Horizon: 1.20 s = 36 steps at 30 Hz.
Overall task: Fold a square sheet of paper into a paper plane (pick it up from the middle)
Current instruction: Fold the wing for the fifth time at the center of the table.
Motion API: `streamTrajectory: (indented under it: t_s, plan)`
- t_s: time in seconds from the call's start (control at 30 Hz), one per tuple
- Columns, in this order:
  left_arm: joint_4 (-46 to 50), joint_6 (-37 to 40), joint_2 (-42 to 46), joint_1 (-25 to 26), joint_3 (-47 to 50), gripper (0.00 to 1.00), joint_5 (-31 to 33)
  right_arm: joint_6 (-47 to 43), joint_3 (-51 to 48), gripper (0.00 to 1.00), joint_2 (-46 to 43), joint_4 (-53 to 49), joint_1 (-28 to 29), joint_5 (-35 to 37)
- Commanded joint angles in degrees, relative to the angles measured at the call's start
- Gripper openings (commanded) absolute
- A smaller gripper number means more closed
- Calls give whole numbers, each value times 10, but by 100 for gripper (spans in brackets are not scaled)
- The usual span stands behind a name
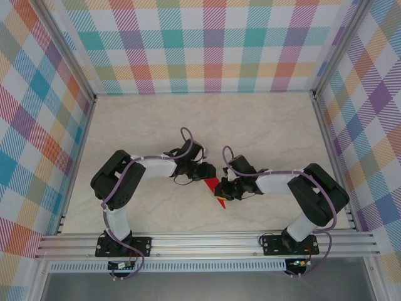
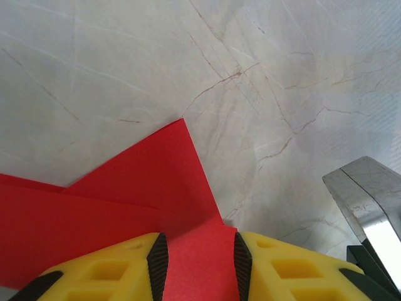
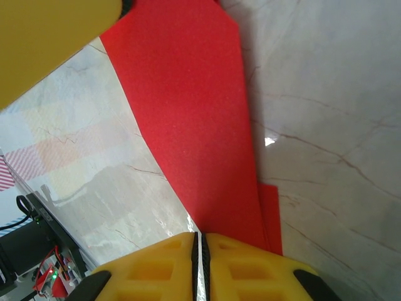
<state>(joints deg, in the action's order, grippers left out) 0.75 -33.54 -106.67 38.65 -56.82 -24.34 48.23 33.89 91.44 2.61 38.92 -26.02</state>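
Right gripper (image 3: pixel 200 243) presses down red paper (image 3: pixel 188 113)

Matte, faintly grainy red paper (image 2: pixel 125 207); table (image 2: pixel 125 63) glossy, marble-look; left claw (image 2: pixel 195 260) matte yellow plastic.

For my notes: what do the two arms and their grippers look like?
The left arm and right arm have white links, bulky black joints and looping purple cables. The left gripper and right gripper have blocky yellow fingers with square recesses and black inner pads.
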Motion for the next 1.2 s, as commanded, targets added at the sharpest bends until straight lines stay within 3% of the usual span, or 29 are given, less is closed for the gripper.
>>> streamTrajectory:
  t_s: [0.0, 0.53, 0.77, 0.87, 1.0, 1.17]
  plan:
    - [23, 22, -16, -28, 1, 39, 50, 2, -26, 13, 14, -26, 0, 14]
    - [-12, 42, 2, -84, 13, 44, 15, 8, -42, 13, 12, -3, -1, 0]
    - [25, 39, 75, -89, 8, 49, 17, 6, -28, 16, -6, 3, -2, -10]
    - [66, 32, 115, -86, 7, 51, 48, 3, -16, 18, -32, 6, -2, -20]
    - [129, 7, 169, -67, 9, 58, 121, -28, 12, 21, -102, -63, -9, 15]
    - [236, -50, 174, 7, -29, 64, 229, -46, -4, 27, -172, -144, -90, 61]
